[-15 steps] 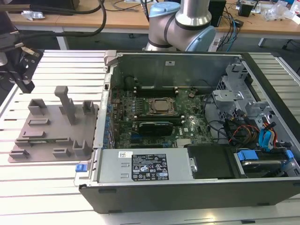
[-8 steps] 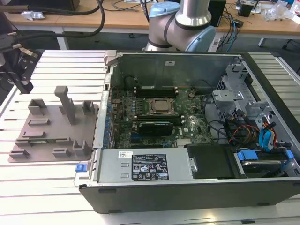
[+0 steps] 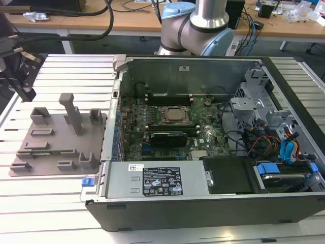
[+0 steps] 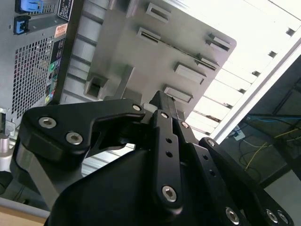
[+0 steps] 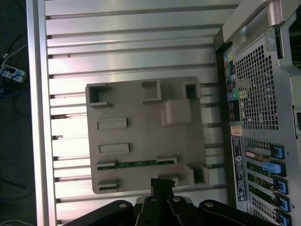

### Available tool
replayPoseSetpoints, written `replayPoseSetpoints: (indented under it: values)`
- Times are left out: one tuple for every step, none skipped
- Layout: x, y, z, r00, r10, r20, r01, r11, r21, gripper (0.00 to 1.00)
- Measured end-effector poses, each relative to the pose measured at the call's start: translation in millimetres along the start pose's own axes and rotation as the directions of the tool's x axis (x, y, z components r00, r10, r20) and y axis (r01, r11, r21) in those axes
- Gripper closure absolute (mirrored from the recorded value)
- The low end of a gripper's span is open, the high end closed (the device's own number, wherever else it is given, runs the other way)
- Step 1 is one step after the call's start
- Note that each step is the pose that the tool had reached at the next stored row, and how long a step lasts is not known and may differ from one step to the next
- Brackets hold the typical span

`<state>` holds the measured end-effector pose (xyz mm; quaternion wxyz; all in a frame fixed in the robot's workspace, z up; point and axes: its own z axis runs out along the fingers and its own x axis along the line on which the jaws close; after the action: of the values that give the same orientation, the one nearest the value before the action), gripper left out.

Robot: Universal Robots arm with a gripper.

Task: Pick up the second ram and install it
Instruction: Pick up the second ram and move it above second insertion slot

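The second ram point(image 5: 136, 164) stands on its long edge in a slot of the grey fixture plate point(image 5: 141, 127), held between two small end blocks. The plate lies on the slotted aluminium counter point(image 5: 131, 42), just beside the open computer case point(image 3: 177, 73). In the first wrist view only the stick's thin green top edge shows.

The claw point(image 5: 162, 181) hangs over the plate's edge near the stick and is clear of it. Its fingers look drawn together with nothing between them.

The stick should be very light, and stiff along its length. It is also thin and easily hurt, since chips and solder joints sit on both faces and the contact edge faces down in the slot. The safest hold is probably across the two flat faces near the middle of the length, high on the exposed top edge, with a gentle squeeze. A grip off to one end would likely let it tip or bind in the end blocks. The smooth board could slip under a weak pinch, so the pads should sit square to the faces.
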<state>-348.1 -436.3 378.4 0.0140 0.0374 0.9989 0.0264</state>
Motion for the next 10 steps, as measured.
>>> replayPoseSetpoints:
  values:
    - [0.0, 0.0, 0.0, 0.9996, -0.028, -0.0016, 0.028, 0.9996, -0.0011, 0.9]
    - [0.0, 0.0, -0.1, 0.9987, -0.051, -0.0029, 0.051, 0.9987, -0.0018, 0.9]
    - [0.0, 0.0, 0.0, 0.9969, -0.078, -0.0043, 0.078, 0.9969, -0.0027, 0.9]
    - [0.0, 0.0, 0.0, 0.9941, -0.109, -0.0057, 0.109, 0.9941, -0.0038, 0.9]
    - [0.0, 0.0, 0.0, 0.9898, -0.142, -0.0075, 0.142, 0.9898, -0.0048, 0.9]
    - [0.0, 0.0, 0.0, 0.984, -0.178, -0.0092, 0.178, 0.984, -0.0061, 0.9]
    - [0.0, 0.0, 0.0, 0.9751, -0.221, -0.0113, 0.221, 0.9752, -0.0077, 0.9]
    - [0.0, 0.0, 0.0, 0.9674, -0.253, -0.0129, 0.253, 0.9674, -0.0089, 0.9]
    - [0.0, 0.0, 0.0, 0.9549, -0.296, -0.0149, 0.296, 0.955, -0.0107, 0.9]
    - [0.0, 0.0, 0.0, 0.9459, -0.324, -0.016, 0.324, 0.9461, -0.012, 0.9]
